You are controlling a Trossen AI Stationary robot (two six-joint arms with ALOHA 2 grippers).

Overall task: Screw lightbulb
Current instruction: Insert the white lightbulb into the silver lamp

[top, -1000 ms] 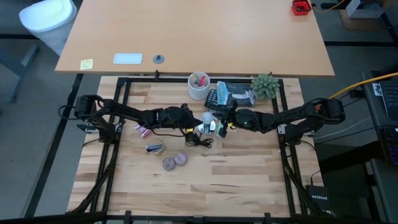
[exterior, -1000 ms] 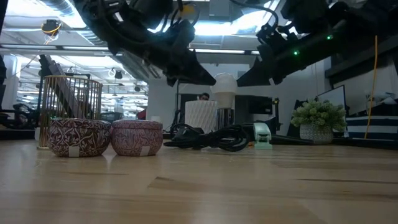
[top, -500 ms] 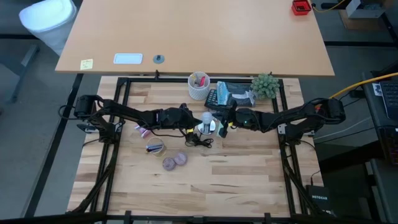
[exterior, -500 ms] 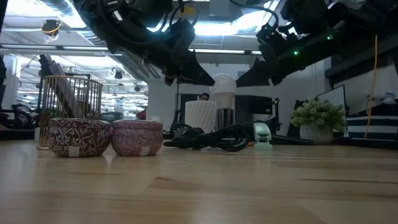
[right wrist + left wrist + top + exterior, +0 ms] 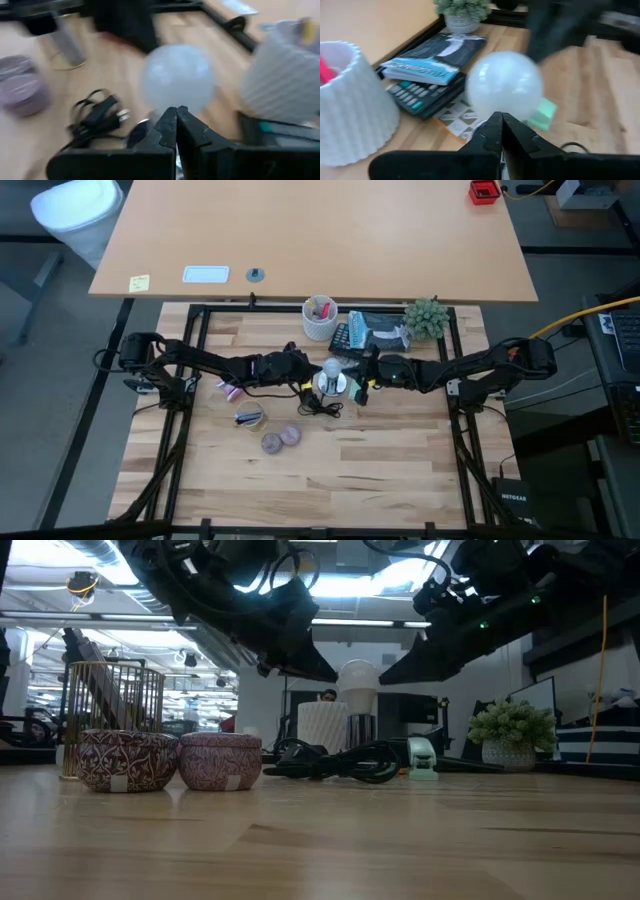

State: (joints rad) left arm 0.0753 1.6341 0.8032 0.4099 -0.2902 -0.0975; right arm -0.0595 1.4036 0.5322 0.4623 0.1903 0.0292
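While both arms meet toward the table's back edge, you see the left gripper (image 5: 501,131) and right gripper (image 5: 176,125) pinched closed just beside the frosted, round lightbulb (image 5: 333,370). Behind it, a ribbed white cup (image 5: 320,319) holds pens.

Two dark robot arms reach in from opposite sides of the table and meet near its middle. The left arm stretches out low from the left edge, its left gripper (image 5: 312,379) at the meeting point with both fingers pressed together. The right arm stretches in from the right edge in the same manner, and its right gripper (image 5: 358,384) also has its fingers pressed together. Both grippers angle downward toward each other, tips close but apart.
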